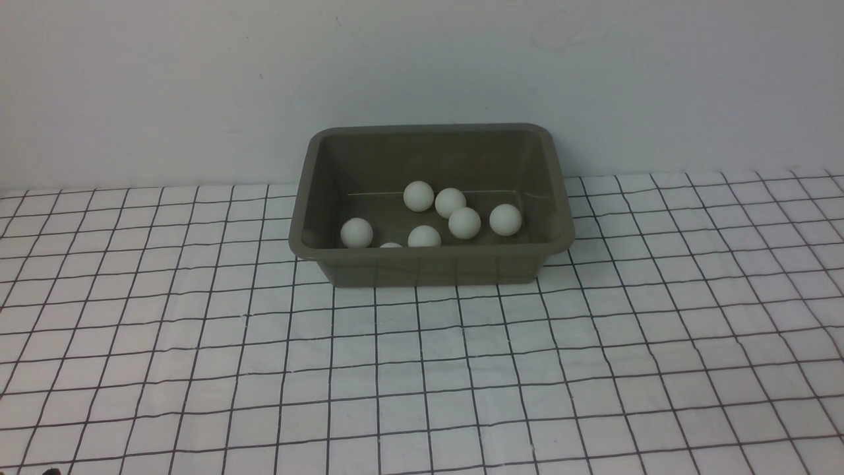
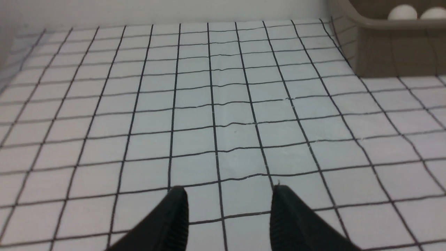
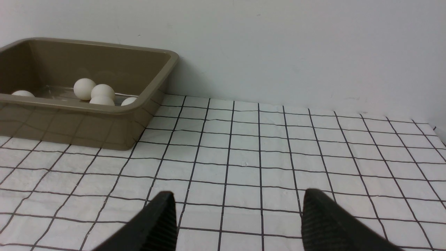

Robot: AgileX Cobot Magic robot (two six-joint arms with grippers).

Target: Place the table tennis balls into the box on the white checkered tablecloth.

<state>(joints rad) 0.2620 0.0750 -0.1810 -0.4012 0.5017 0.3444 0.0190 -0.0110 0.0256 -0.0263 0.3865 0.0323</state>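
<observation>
The olive-grey box [image 1: 432,260] stands at the back middle of the white checkered tablecloth [image 1: 422,369], close to the wall. Several white table tennis balls [image 1: 464,223] lie inside it, one half hidden behind the near rim. The right wrist view shows the box [image 3: 80,125] with balls [image 3: 84,89] in it, away from my right gripper [image 3: 238,198], which is open and empty above the cloth. The left wrist view catches a corner of the box [image 2: 390,48] and two balls [image 2: 402,13]. My left gripper [image 2: 228,193] is open and empty over bare cloth. Only the very tip of my left gripper shows in the front view, at the bottom left edge.
A plain pale wall [image 1: 422,66] rises directly behind the box. The cloth [image 3: 278,157] is slightly wrinkled, and its right edge [image 3: 439,134] shows in the right wrist view.
</observation>
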